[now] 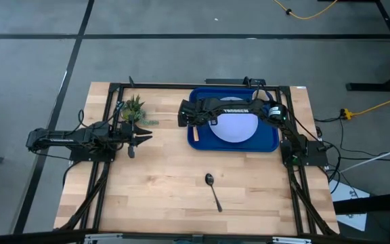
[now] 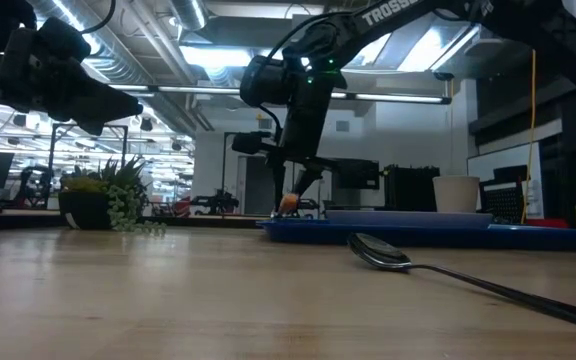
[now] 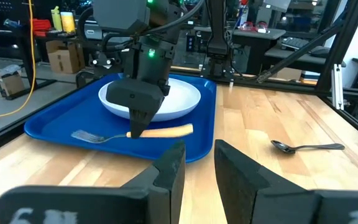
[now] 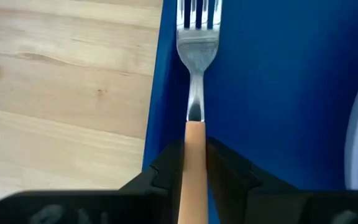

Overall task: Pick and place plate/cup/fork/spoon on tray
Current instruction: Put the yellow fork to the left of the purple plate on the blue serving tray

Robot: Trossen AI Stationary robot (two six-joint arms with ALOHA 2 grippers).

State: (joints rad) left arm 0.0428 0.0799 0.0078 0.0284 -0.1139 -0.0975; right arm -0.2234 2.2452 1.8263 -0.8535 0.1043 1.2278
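Note:
The blue tray lies at the table's far right with the lavender plate on it. My right gripper reaches over the tray's left side and is shut on the fork, which has silver tines and a tan handle. The beige cup shows behind the tray's rim in the low view; my right arm partly hides it in the high view. The dark spoon lies flat on the bare table near the front. My left gripper is open and empty left of the tray. My right gripper pinches the fork's tan handle between its two fingers, near the end that joins the metal neck. The fingers point down from above and lie across the handle. The fork lies level along the tray's left rim, low at the tray floor.
A small potted plant stands at the far left of the table, behind my left gripper. Black frame rails run along both table sides. Bare wood lies between the spoon and the tray.

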